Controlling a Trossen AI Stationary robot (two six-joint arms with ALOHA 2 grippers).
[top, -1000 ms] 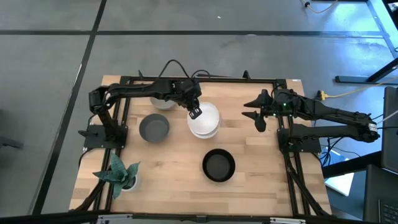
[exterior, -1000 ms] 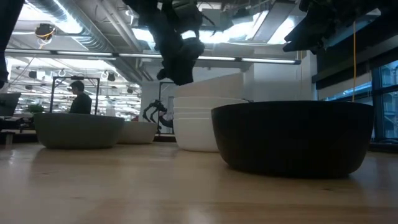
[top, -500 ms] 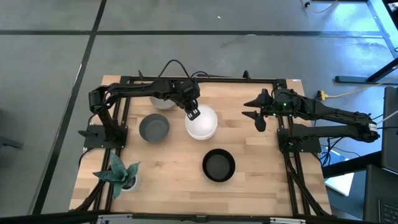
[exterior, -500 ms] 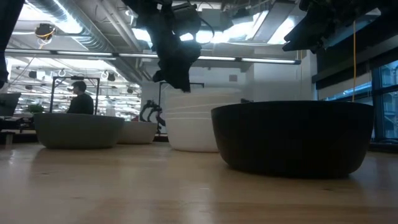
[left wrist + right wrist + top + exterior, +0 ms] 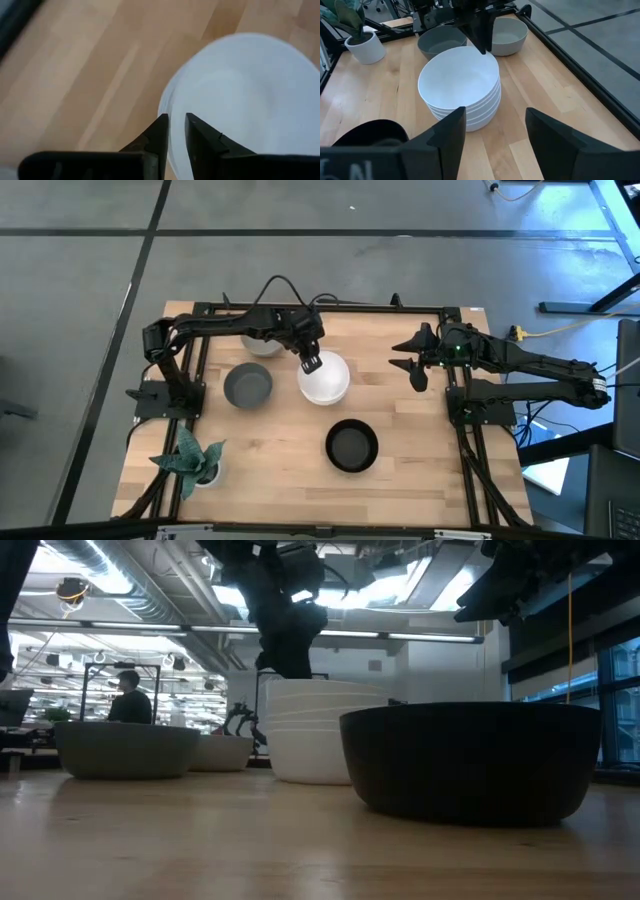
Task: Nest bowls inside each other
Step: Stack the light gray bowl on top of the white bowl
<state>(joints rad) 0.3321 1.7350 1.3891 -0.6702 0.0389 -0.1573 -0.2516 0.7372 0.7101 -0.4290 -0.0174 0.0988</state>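
Bowls (image 5: 462, 92), unlabelled, stacked under left end effector (image 5: 311, 362).

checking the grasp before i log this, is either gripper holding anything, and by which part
The left gripper holds nothing, just opening at the rim of the top white bowl, which sits nested on the white stack, one finger inside. The right gripper is open and holds nothing.

Both arms are dark, slim and jointed, a black cable looping above the left arm (image 5: 215, 323). The left gripper (image 5: 172, 131) has tapered black fingers.
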